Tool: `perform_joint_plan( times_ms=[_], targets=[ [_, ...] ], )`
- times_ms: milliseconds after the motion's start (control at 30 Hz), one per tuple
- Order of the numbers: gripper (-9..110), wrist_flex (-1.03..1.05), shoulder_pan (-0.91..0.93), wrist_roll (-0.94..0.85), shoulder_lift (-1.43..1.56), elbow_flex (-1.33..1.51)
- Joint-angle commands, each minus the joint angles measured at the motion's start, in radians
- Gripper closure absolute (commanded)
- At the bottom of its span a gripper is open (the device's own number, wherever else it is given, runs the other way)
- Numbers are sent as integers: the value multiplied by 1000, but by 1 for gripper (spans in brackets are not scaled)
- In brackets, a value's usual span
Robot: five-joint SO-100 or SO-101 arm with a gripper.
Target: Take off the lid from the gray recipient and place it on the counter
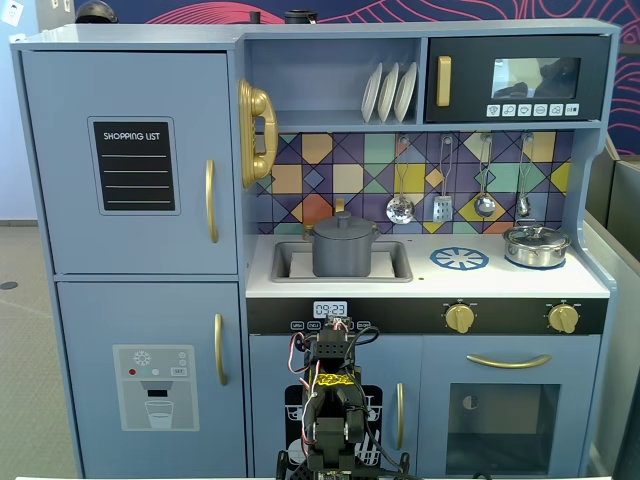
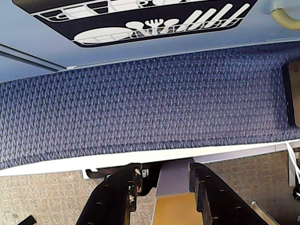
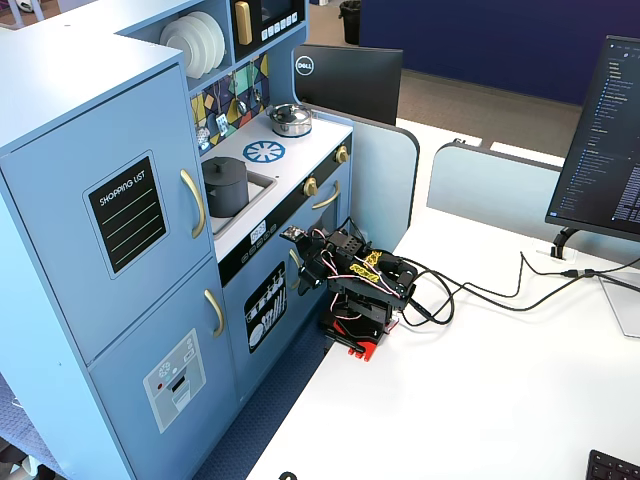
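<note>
The dark-gray pot (image 1: 343,256) stands in the sink cut-out of the white counter (image 1: 480,283), with its flat gray lid (image 1: 343,226) and small knob on top. Both fixed views show it; in the side one the pot (image 3: 226,192) carries the lid (image 3: 224,166) beside the counter (image 3: 312,134). My arm (image 1: 333,400) is folded low in front of the kitchen, far below the pot. My gripper (image 2: 164,172) is open and empty, pointing down at the blue carpet and white table edge. It also shows in a fixed view (image 3: 298,272).
A shiny silver pot (image 1: 536,246) sits at the counter's right, next to the blue burner mark (image 1: 459,259). Utensils (image 1: 441,190) hang above the counter. The white table (image 3: 470,390) carries my arm's base, cables and a monitor (image 3: 605,140).
</note>
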Motion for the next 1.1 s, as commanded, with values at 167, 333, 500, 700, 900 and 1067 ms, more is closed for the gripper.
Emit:
perform_joint_plan(
  times_ms=[167, 333, 500, 700, 900, 1067],
  targets=[
    [101, 181, 98, 15, -6, 2],
    [101, 166, 100, 8, -6, 0],
    [101, -58, 115, 114, -34, -143],
    [101, -390, 127, 48, -218, -489],
    [101, -660, 61, -18, -314, -738],
    [101, -815, 23, -57, -339, -781]
  ],
)
